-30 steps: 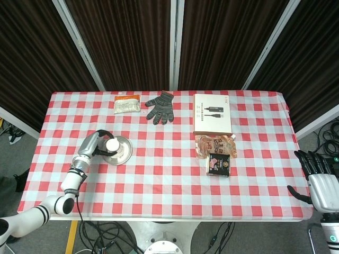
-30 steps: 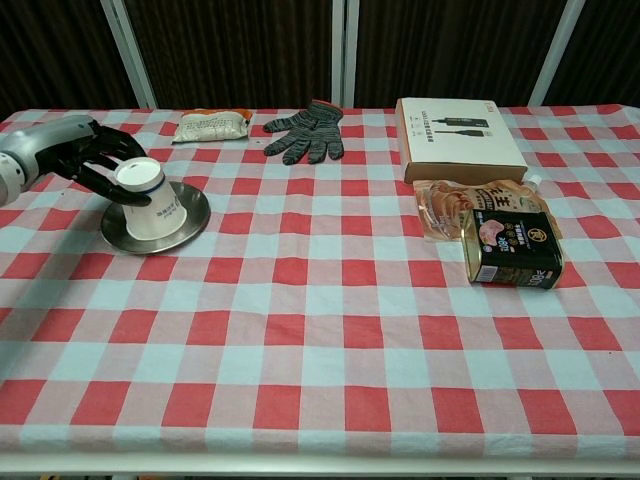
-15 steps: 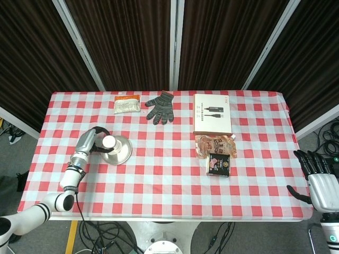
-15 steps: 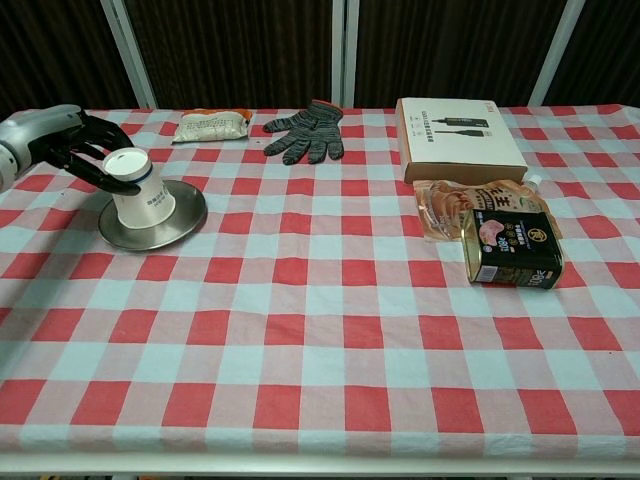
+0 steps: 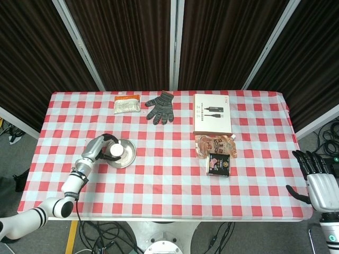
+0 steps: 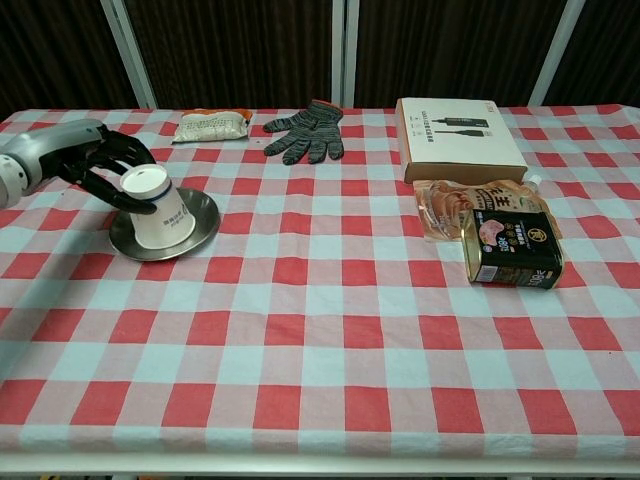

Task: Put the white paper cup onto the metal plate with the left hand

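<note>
The white paper cup (image 6: pixel 163 210) stands upside down on the round metal plate (image 6: pixel 204 215) at the table's left side and leans toward the left. My left hand (image 6: pixel 92 160) holds the cup near its upper end, dark fingers curled around it. The head view shows the same cup (image 5: pixel 116 151) on the plate (image 5: pixel 128 156) with the left hand (image 5: pixel 100 146) pressed against its left side. My right hand (image 5: pixel 316 177) hangs off the table's right front corner, fingers spread and holding nothing.
Along the back lie an orange-and-white packet (image 6: pixel 210 125), a grey knit glove (image 6: pixel 305 130) and a white cable box (image 6: pixel 460 138). A food pouch (image 6: pixel 470 203) and a dark can (image 6: pixel 510 245) sit at the right.
The cup stayed leaning left under the left hand. Cup, plate and hand shifted a little to the right and toward the front. The right hand stayed still.
</note>
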Motion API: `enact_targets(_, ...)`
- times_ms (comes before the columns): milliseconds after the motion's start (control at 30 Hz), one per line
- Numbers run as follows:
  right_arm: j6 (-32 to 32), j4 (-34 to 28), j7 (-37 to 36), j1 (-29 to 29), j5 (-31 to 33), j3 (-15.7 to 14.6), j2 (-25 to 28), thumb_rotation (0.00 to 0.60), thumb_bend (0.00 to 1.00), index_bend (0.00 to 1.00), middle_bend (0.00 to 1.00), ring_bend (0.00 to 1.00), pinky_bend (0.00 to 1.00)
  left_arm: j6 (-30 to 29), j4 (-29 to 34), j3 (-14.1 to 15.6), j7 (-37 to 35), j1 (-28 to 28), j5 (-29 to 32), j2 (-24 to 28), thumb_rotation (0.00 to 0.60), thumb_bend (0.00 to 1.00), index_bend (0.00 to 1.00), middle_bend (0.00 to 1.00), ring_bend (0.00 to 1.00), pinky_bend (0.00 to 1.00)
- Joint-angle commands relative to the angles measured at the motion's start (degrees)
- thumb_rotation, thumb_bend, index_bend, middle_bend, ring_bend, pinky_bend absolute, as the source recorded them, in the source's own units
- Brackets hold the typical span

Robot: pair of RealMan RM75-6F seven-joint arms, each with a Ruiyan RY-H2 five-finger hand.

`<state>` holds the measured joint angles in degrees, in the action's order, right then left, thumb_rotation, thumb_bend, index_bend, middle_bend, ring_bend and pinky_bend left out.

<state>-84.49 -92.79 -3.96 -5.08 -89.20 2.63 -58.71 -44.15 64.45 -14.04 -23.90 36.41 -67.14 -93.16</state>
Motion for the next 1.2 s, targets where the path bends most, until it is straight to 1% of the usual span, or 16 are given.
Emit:
enact_targets(33,0.0,0.0,-0.1,0.0,-0.2,-0.1,0.0,0.600,0.13,0.03,0.08,0.00,0.00,-0.5,-5.0,-1.9,1.9,0.8,3.1,-2.1,0.600,0.12,0.53,0.31,0.17,0.16)
enact_targets(100,0.0,0.1,-0.2,0.0,-0.3,-0.2,-0.1,0.600,0.13,0.03,0.08,0.00,0.00,-0.2,-5.7,-2.2,2.4,0.8,4.2,-2.5,0.600,0.12,0.53,0.31,0.17,0.16)
enact_targets(167,-0.1,0.2,-0.4,0.1,-0.4,-0.3,-0.2,0.600,0.13,0.03,0.08,0.00,0.00,-0.2,-4.6,-2.0,2.8,0.6,4.1,-2.1,0.600,0.12,0.53,0.31,0.17,0.16)
enact_targets(333,-0.2,0.6,-0.7,0.2,-0.5,-0.5,-0.3,0.600,0.13,0.03,0.08,0.00,0.00,-0.3,2.0,0.0,1.9,-0.4,0.8,0.5,0.600,0.12,0.53,0.31,0.17,0.16)
enact_targets(433,-0.4,0.5,-0.6,0.2,-0.4,-0.3,-0.1,0.600,0.13,0.03,0.08,0.00,0.00,0.5,4.2,0.6,0.8,-0.3,-0.3,1.7,0.600,0.12,0.53,0.31,0.17,0.16)
enact_targets(500,-0.4,0.3,-0.5,0.2,-0.3,-0.2,-0.1,0.600,0.13,0.03,0.08,0.00,0.00,1.0,3.6,0.3,0.6,0.0,0.0,1.7,0.600,0.12,0.53,0.31,0.17,0.16)
enact_targets(600,-0.4,0.2,-0.4,0.1,-0.1,-0.1,0.0,0.600,0.13,0.03,0.08,0.00,0.00,0.6,0.1,-0.8,1.5,0.5,1.8,0.5,0.600,0.12,0.54,0.31,0.17,0.16)
enact_targets(700,-0.4,0.1,-0.4,0.2,-0.1,-0.1,0.0,0.600,0.13,0.03,0.08,0.00,0.00,-0.4,-3.9,-1.8,3.9,0.8,4.3,-1.2,0.600,0.12,0.54,0.31,0.17,0.16)
enact_targets(767,-0.6,0.2,-0.4,0.3,-0.1,-0.1,0.1,0.600,0.13,0.03,0.08,0.00,0.00,-1.3,-3.3,-2.4,4.2,0.4,5.0,-0.9,0.600,0.12,0.54,0.31,0.17,0.15)
enact_targets(933,-0.7,0.2,-0.5,0.3,-0.3,-0.1,0.0,0.600,0.13,0.03,0.08,0.00,0.00,-3.8,1.4,-3.5,2.5,-0.9,4.1,1.8,0.600,0.12,0.54,0.31,0.17,0.15)
enact_targets(1033,-0.8,0.3,-0.5,0.2,-0.5,-0.1,0.0,0.600,0.13,0.03,0.08,0.00,0.00,-3.9,1.2,-4.8,2.2,-0.5,4.9,2.4,0.600,0.12,0.54,0.31,0.17,0.15)
enact_targets(1100,-0.8,0.3,-0.6,0.2,-0.6,-0.2,0.0,0.600,0.13,0.03,0.08,0.00,0.00,-3.5,-0.7,-5.9,2.5,0.4,6.2,1.8,0.600,0.12,0.54,0.31,0.17,0.15)
enact_targets(1200,-0.8,0.4,-0.7,0.3,-0.5,-0.2,-0.1,0.600,0.13,0.03,0.08,0.00,0.00,-1.1,-6.5,-7.5,3.6,2.6,9.5,-0.6,0.600,0.12,0.54,0.31,0.17,0.15)
